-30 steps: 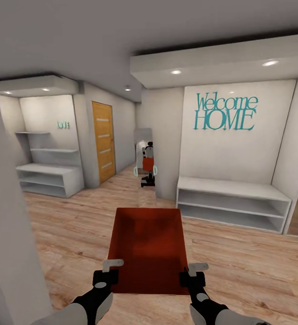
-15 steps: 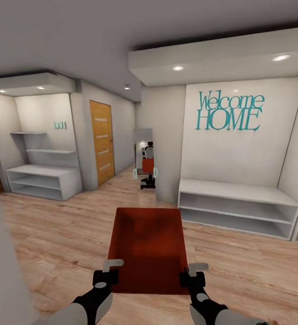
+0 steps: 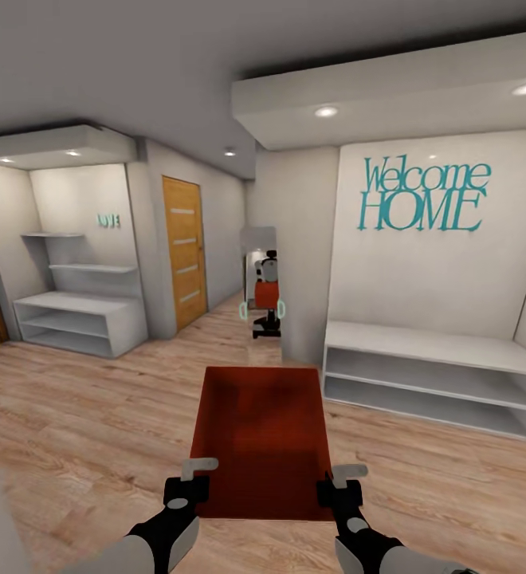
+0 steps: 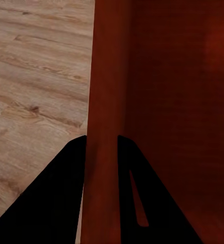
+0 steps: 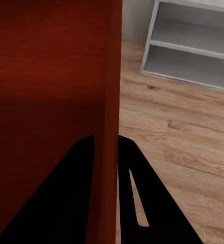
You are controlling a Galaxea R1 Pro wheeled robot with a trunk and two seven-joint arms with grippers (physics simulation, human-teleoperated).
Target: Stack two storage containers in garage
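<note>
Red-orange and plain-walled, the storage container (image 3: 263,434) hangs in front of me above the light wood plank floor (image 3: 96,414), carried level with its open top up; its long axis runs straight away from me, the far short wall towards the hallway and the near short wall between my 2 arms; the inside is bare and darker in shade near my end. My left gripper (image 3: 190,485) is clamped on the container's left wall near the near corner, and from my left wrist I see that thin wall (image 4: 104,101) pinched between the 2 black fingers (image 4: 56,203); my right gripper (image 3: 341,488) is clamped the same way on the right wall (image 5: 112,76), 1 finger (image 5: 66,203) inside and 1 outside. Ahead on the right, a low white shelf unit (image 3: 430,375) stands under teal "Welcome HOME" lettering (image 3: 422,195); a wooden door (image 3: 185,251) stands to the left; a mirror (image 3: 264,283) at the hallway's end shows my reflection.
</note>
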